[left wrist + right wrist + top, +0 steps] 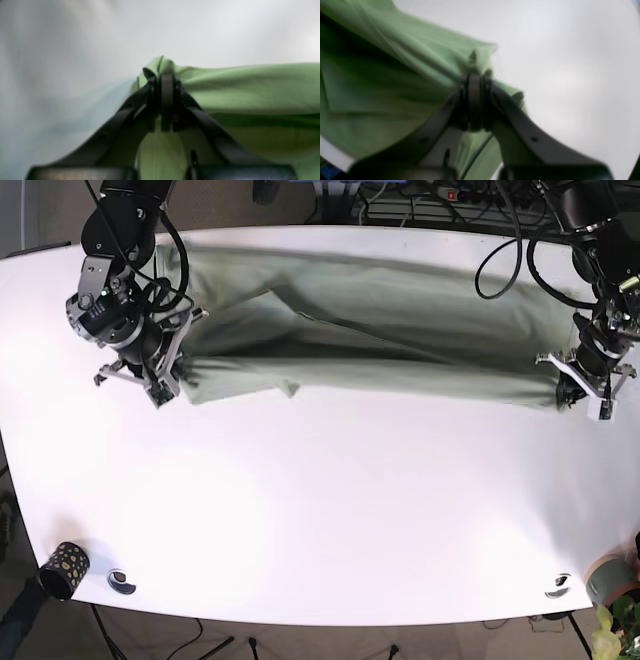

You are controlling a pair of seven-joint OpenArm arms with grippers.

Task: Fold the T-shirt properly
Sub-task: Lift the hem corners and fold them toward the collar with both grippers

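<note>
A light green T-shirt (370, 330) lies stretched across the far half of the white table (330, 510). My left gripper (162, 75) is shut on a bunched edge of the T-shirt (250, 87), at its right end in the base view (572, 390). My right gripper (475, 77) is shut on the cloth (395, 75) at the shirt's left end in the base view (170, 385). The near edge of the shirt is lifted and drawn taut between the two grippers.
A dark patterned cup (62, 568) stands at the near left corner. Small round fittings sit near the front edge at left (121, 581) and right (558, 585). Cables (430, 205) run behind the table's far edge. A pot (610, 580) sits at the near right.
</note>
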